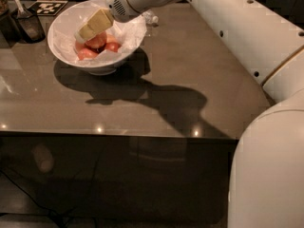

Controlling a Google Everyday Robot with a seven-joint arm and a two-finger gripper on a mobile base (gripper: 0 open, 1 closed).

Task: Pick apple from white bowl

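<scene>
Across the brown table point(190, 70) the arm point(228, 18) angles its tool point(84, 32) down into the white bowl point(95, 64), grip unclear.

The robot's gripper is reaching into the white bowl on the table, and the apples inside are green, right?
Not quite. The apples are red, not green, as the camera view shows. The rest is right: the gripper is reaching into the white bowl on the table, just above the apples.
</scene>
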